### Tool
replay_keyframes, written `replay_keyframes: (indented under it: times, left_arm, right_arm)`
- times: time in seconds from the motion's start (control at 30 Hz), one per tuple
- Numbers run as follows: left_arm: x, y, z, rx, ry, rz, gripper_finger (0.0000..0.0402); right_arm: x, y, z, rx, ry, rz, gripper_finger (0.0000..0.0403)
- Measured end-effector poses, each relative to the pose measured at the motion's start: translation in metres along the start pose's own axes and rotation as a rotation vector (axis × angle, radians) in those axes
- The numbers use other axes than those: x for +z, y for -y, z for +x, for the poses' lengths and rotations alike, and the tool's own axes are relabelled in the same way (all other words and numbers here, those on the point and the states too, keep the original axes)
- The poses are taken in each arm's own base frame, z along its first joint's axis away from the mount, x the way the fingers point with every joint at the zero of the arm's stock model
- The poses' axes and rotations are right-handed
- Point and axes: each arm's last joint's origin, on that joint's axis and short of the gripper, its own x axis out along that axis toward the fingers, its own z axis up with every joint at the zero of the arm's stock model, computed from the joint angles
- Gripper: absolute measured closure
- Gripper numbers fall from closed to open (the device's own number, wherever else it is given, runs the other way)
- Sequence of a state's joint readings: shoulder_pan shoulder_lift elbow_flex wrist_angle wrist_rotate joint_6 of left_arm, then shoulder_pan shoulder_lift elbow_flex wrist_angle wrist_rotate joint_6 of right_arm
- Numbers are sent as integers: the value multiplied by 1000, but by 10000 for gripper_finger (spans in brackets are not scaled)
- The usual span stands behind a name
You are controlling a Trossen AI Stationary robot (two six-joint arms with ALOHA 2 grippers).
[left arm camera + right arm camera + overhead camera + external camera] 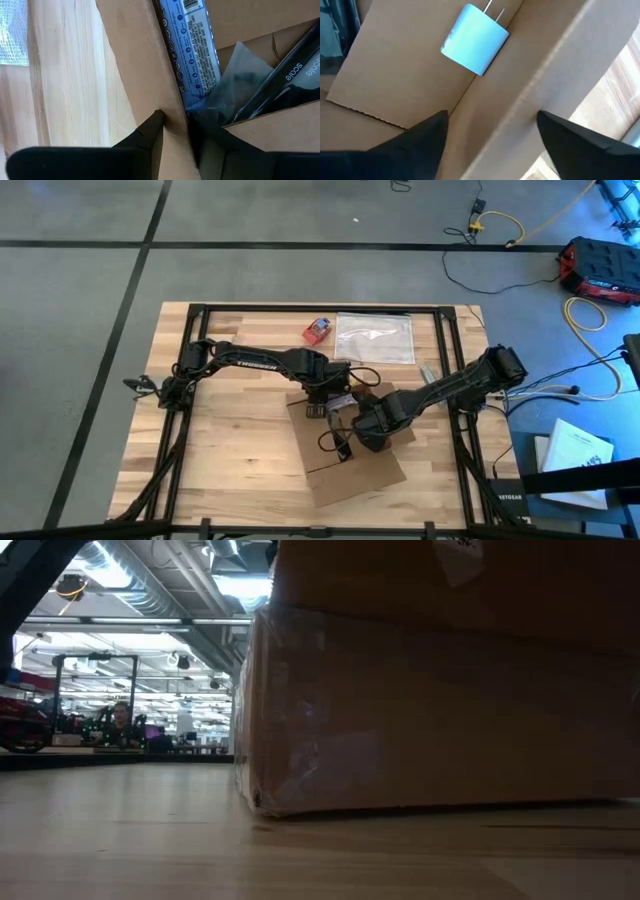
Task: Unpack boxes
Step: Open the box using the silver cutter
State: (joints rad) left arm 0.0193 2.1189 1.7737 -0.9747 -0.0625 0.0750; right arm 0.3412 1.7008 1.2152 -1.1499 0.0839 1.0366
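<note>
From above, the brown cardboard box is lying open toward the tabletop's front-right part, with the left gripper at its far-left wall and the right gripper at its right wall. A clear plastic bag and a small red-and-blue object are sitting by the far edge.

At table height, the box's taped wall is filling most of the sight.

The left wrist camera is showing that gripper pinching the box wall between nearly closed fingers, beside a blue printed packet.

The right wrist camera is showing its gripper spread wide, straddling a flap without visibly clamping it; a pale blue plug adapter is lying inside.
</note>
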Motion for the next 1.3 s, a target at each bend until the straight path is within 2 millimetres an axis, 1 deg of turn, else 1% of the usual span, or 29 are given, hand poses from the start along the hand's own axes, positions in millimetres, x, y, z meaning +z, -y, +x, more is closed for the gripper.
replay_keyframes:
  times: [0.23, 0.4, 0.53, 0.6, 0.67, 0.73, 1.03, 1.2, 1.3]
  left_arm:
    - [1, 0, 0, 1, 9, -3, 325]
    - [1, 0, 0, 1, 10, -11, 325]
    - [1, 0, 0, 1, 11, -16, 325]
    - [1, 0, 0, 1, 11, -16, 325]
    - [1, 0, 0, 1, 12, -16, 325]
    - [1, 0, 0, 1, 13, -16, 325]
    - [2, 0, 0, 2, 21, -19, 325]
    - [2, 0, 0, 2, 25, -24, 325]
    - [3, 0, 0, 2, 25, -26, 325]
  right_arm:
    - [-2, 4, 11, -36, 22, 4, 68]
    - [-4, 5, 23, -17, 10, 6, 68]
    - [-4, 4, 24, -1, 14, 9, 68]
    - [-4, 3, 24, 0, 14, 12, 75]
    - [-4, 4, 24, -2, 13, 19, 90]
    - [-4, 4, 24, -3, 10, 21, 114]
    - [-4, 3, 24, 18, -1, 23, 257]
    - [-4, 3, 23, 10, -6, 28, 315]
    - [-4, 4, 23, 9, -7, 32, 341]
